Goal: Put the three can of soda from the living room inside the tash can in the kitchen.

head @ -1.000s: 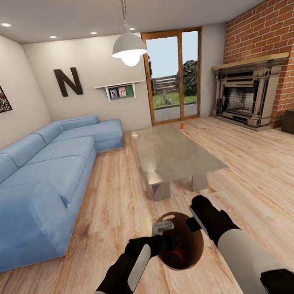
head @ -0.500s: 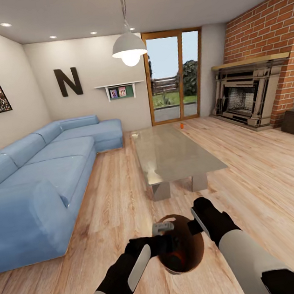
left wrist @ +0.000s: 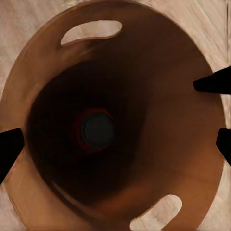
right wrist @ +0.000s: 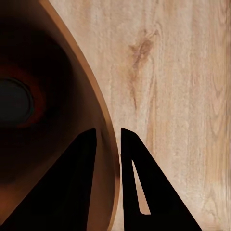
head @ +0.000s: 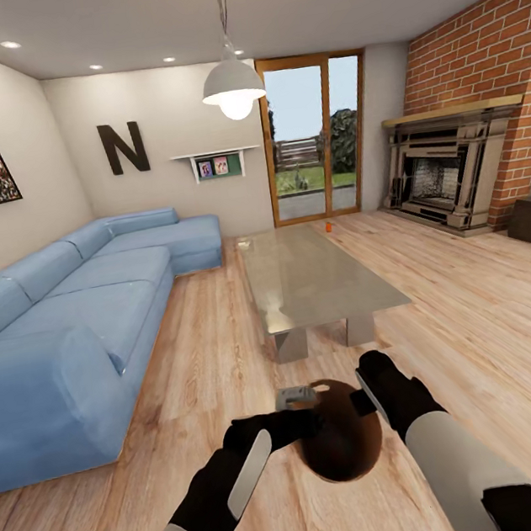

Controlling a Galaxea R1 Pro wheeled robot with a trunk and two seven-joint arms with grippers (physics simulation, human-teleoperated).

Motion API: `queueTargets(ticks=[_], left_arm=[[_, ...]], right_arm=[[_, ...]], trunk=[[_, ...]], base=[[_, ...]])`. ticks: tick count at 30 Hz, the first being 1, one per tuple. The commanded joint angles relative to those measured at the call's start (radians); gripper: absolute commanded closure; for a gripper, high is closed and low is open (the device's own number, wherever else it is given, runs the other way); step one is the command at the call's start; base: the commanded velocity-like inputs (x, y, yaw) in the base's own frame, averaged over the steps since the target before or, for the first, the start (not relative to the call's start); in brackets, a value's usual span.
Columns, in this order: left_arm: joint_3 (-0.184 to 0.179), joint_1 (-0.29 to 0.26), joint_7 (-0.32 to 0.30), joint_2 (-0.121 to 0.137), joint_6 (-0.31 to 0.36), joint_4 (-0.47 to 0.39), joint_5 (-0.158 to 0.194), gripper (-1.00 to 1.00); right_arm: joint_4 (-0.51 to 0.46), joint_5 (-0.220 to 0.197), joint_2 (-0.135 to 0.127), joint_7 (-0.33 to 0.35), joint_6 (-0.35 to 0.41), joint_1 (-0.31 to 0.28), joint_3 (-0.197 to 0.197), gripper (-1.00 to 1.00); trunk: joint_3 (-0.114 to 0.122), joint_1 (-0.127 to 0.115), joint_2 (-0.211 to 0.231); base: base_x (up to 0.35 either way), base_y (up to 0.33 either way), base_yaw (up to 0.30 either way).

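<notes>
1 can in bin, 1 on far end of coffee table at; 3rd unseen. Bin in living room, carried low ahead. Right gripper pinching rim, jaws clenched. Left gripper at opposite rim, jaws spread.

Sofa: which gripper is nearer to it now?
Left. The left gripper is at the trash can's sofa-side rim; the right gripper pinches the opposite rim, farther from the sofa.

The room is evenly bright from the pendant lamp and glass door; wrist views are dim, soft.
</notes>
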Motion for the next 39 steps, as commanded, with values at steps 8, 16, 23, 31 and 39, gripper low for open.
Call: queueTargets(ticks=[8,16,23,31,39], left_arm=[[0.000,0.002,0.001,0.001,0.071,-0.155,0.000,-1.00],[0.002,0.009,0.001,0.006,0.119,-0.261,0.002,-1.00],[0.007,0.010,0.010,0.010,0.129,-0.281,0.000,-1.00],[0.005,0.010,0.066,0.010,0.129,-0.275,-0.001,-1.00],[0.007,0.009,0.137,0.009,0.114,-0.144,-0.001,-1.00]], right_arm=[[0.037,-0.015,-0.003,-0.051,0.000,-0.001,0.000,1.00],[0.057,-0.015,-0.018,-0.076,0.000,-0.001,0.000,1.00],[0.056,-0.020,-0.116,-0.068,0.000,-0.002,-0.004,1.00],[0.051,-0.021,-0.197,-0.064,0.000,-0.002,-0.060,1.00],[0.048,-0.022,-0.230,-0.062,0.000,-0.002,-0.104,1.00]], trunk=[[0.000,0.000,0.000],[0.000,0.000,0.000],[0.000,0.000,0.000],[0.000,0.000,0.000],[0.000,0.000,0.000]], base=[[0.000,0.000,0.000],[0.000,0.000,0.000],[0.000,0.000,0.000],[0.000,0.000,0.000],[0.000,0.000,0.000]])
